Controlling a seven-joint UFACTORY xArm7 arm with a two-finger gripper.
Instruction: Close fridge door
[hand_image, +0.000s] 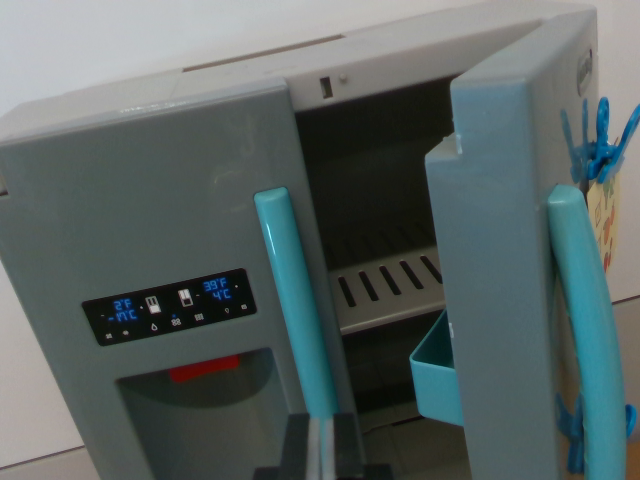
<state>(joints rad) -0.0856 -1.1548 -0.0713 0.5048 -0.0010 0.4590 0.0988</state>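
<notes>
A grey toy fridge (180, 200) fills the wrist view. Its left door is shut and carries a teal handle (293, 300), a black display panel (170, 305) with blue digits, and a dispenser recess with a red tab (203, 370). The right door (500, 280) stands swung open toward me, with its own teal handle (590, 330) and a teal shelf bin (437, 365) on its inner side. Between the doors the dark interior shows a slotted grey shelf (385, 290). A dark part of my gripper (320, 455) shows at the bottom edge, just below the left handle; its fingertips are in frame.
A white wall (120, 40) stands behind the fridge. Blue clip-like magnets (600, 145) and a paper note (607, 225) hang on the open door's outer face at the wrist view's right. A grey floor strip (40, 468) lies at the bottom left.
</notes>
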